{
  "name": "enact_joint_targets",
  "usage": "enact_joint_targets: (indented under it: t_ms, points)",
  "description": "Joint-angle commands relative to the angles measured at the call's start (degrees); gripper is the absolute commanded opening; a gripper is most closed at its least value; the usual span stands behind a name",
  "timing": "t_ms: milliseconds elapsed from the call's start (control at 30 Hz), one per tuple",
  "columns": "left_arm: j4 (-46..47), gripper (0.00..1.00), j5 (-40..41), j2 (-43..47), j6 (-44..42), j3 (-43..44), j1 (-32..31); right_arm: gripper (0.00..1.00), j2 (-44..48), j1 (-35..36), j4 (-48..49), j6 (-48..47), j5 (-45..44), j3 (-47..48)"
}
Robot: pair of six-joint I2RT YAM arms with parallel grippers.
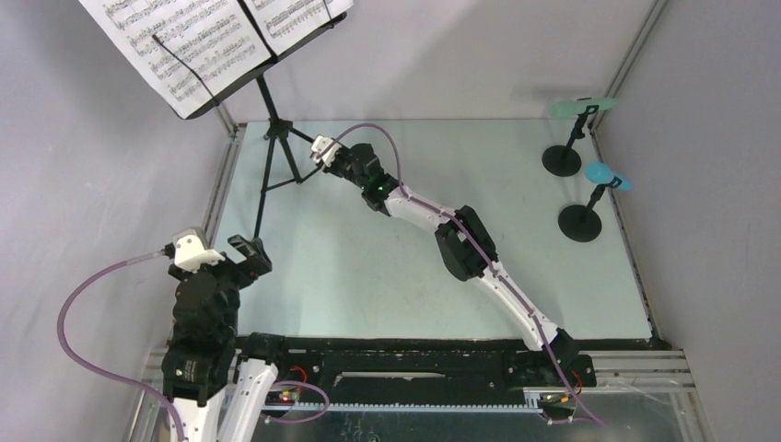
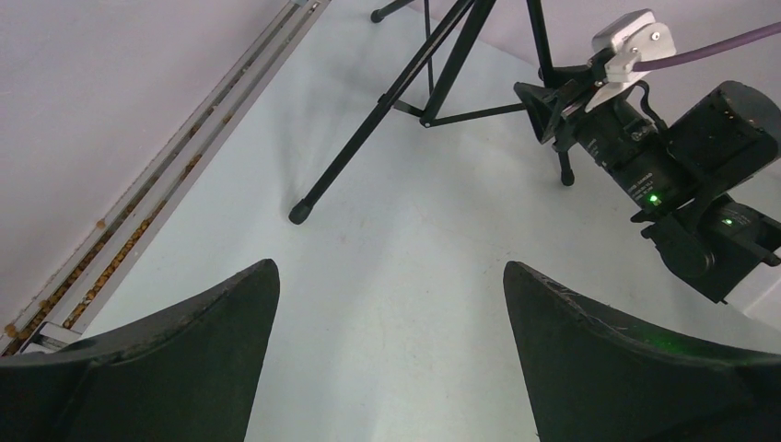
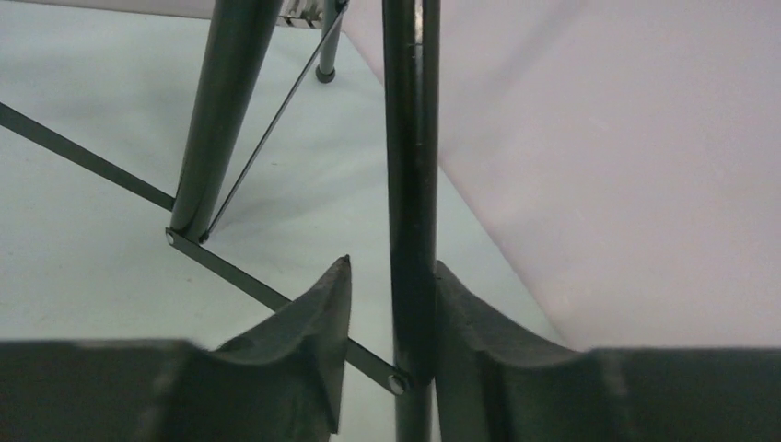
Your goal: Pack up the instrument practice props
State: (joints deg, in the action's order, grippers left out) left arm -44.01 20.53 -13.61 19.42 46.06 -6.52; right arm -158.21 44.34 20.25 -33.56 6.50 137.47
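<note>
Loosely, the right gripper (image 3: 391, 272) straddles a music rack leg (image 3: 410, 138) near the worktop's (image 1: 368, 267) far-left corner; the left gripper (image 2: 389, 265) gapes by its left edge.

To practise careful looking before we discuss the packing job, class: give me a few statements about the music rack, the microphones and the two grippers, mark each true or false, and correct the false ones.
1. The right gripper has a finger on each side of one of the music rack's legs. True.
2. The left gripper grips a tripod leg. False: it is open and empty, above the table near that leg's foot.
3. The mint-green microphone and the blue microphone sit in the two mic holders. True.
4. The sheet-music pages lie flat on the table. False: they rest on the rack's desk.
</note>
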Motion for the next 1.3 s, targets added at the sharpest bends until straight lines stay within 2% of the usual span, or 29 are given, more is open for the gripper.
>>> enact_joint_targets:
  t_ms: [0, 33, 67, 233, 367, 533, 733, 933, 1133, 1267]
  points:
    - [1.65, 1.00, -0.42, -0.91, -1.23, -1.05, 0.63, 0.35, -0.22, -0.39, 2.48, -1.35, 0.23, 1.93]
    - [1.65, 1.00, -0.35, -0.84, -1.23, -1.06, 0.61, 0.23, -0.14, -0.35, 2.82, -1.32, 0.40, 1.93]
    - [1.65, 1.00, -0.27, -0.80, -1.23, -1.06, 0.58, 0.18, 0.03, -0.27, 3.35, -1.18, 0.29, 1.85]
    - [1.65, 1.00, 0.03, -0.69, -1.23, -1.15, 0.60, 0.00, 1.92, 0.42, 5.03, -2.63, -1.01, -0.14]
    - [1.65, 1.00, 0.10, -0.58, -1.24, -1.28, 0.65, 0.00, 7.77, 0.95, 7.76, -5.86, -2.55, -9.87]
    - [1.78, 1.00, -0.24, -0.65, -1.27, -1.26, 0.65, 0.00, 18.30, -0.38, 13.75, -2.88, -4.36, -28.56]
    - [1.84, 1.00, -0.52, -0.88, -1.25, -1.25, 0.59, 0.00, 31.96, -1.11, 19.53, -1.65, -11.67, -49.51]
    - [1.82, 1.00, -0.83, -1.28, -1.23, -1.27, 0.65, 0.00, 42.96, -0.18, 18.12, 6.38, -23.83, -65.64]
    - [1.82, 1.00, -1.26, -1.61, -1.23, -1.21, 0.61, 0.00, 49.74, 2.31, 21.38, 9.36, -41.26, -80.14]
    - [1.82, 1.00, -1.47, -1.71, -1.23, -1.07, 0.63, 0.00, 56.21, 2.33, 23.02, 15.69, -45.54, -90.73]
